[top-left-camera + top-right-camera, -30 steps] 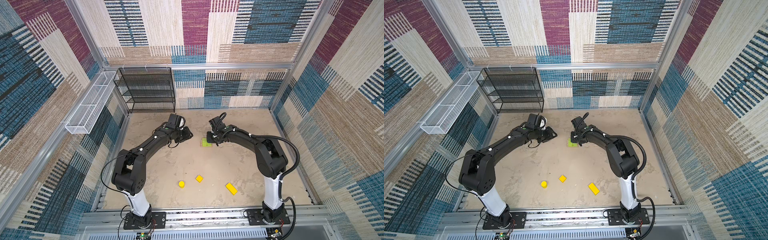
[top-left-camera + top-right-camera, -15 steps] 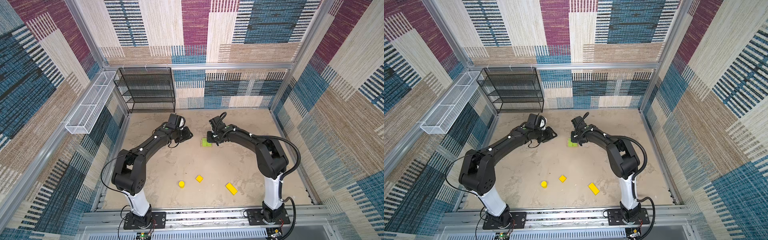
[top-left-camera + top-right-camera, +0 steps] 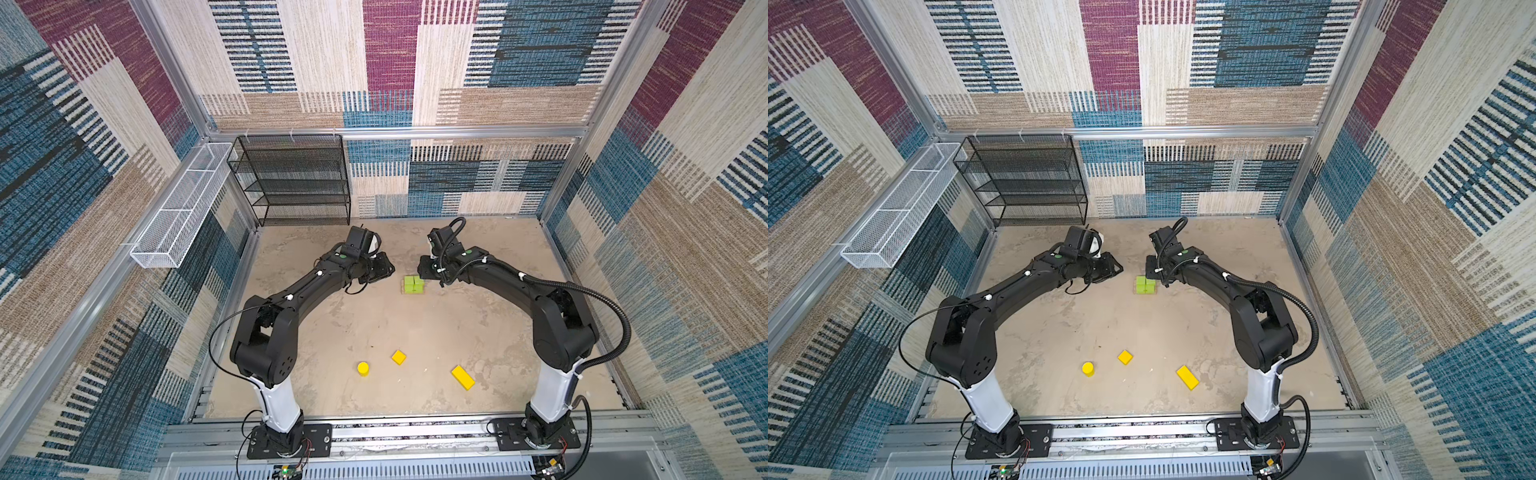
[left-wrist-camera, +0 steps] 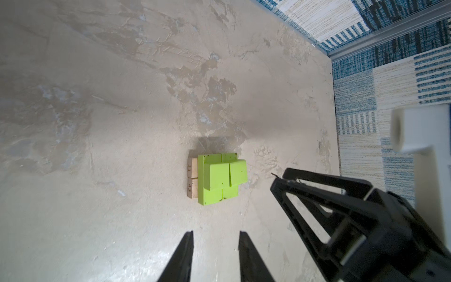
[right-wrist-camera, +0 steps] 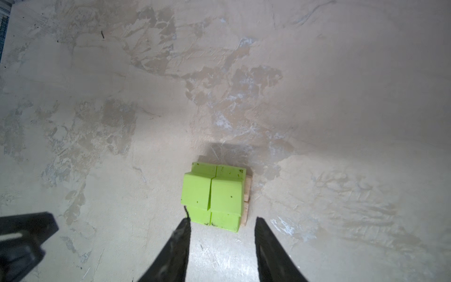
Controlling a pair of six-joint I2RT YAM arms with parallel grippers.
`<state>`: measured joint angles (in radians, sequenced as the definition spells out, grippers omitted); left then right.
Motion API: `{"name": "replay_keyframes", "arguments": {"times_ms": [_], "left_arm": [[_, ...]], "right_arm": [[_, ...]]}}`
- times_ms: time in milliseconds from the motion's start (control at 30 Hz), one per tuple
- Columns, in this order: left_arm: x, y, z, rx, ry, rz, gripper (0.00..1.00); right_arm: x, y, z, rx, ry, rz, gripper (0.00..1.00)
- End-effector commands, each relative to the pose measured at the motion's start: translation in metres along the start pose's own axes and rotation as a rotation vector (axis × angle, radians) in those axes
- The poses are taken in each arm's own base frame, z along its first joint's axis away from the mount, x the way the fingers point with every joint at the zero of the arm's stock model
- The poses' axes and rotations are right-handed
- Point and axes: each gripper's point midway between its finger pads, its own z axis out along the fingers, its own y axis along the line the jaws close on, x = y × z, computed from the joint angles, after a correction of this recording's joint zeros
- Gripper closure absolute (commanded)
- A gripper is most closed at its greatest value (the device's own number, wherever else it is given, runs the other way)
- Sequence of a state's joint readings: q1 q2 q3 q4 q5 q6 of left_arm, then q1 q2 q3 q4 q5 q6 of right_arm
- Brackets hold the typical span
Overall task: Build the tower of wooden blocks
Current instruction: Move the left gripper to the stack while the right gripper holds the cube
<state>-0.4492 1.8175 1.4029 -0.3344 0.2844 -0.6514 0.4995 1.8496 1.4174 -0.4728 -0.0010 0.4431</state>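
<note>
Wood blocks [image 3: 413, 285]: four green, three yellow

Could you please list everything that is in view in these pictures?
tan planks: two, tan, side by side, mid-table, under the green blocks.
lime-green blocks: four, lime-green, two layers stacked on the planks.
yellow cylinder: one, yellow, loose near the table's front.
yellow cube: one, yellow, beside the cylinder.
yellow bar: one, yellow, front, nearer the right arm.
black mesh shelf: one, black, back wall.
white wire basket: one, white, left wall.
left gripper: one, black, open, empty, beside the blocks.
right gripper: one, black, open, empty, opposite side.
</note>
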Motion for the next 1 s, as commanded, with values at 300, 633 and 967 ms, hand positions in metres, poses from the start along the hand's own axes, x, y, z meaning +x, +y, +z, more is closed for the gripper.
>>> {"name": "replay_keyframes", "arguments": {"times_ms": [300,633,967], "left_arm": [[0.006,-0.009,0.036,-0.076,0.05,0.076,0.65],[0.014,0.003,0.055,-0.158,0.094,0.098,0.65],[0.018,0.001,0.068,-0.136,0.127,0.105,0.65]], "right_arm": [[-0.005,-0.013,0.002,-0.14,-0.069,0.023,0.52],[0.001,-0.004,0.026,-0.206,-0.029,0.039,0.53],[0.01,0.0,0.032,-0.243,0.007,0.065,0.54]]}}
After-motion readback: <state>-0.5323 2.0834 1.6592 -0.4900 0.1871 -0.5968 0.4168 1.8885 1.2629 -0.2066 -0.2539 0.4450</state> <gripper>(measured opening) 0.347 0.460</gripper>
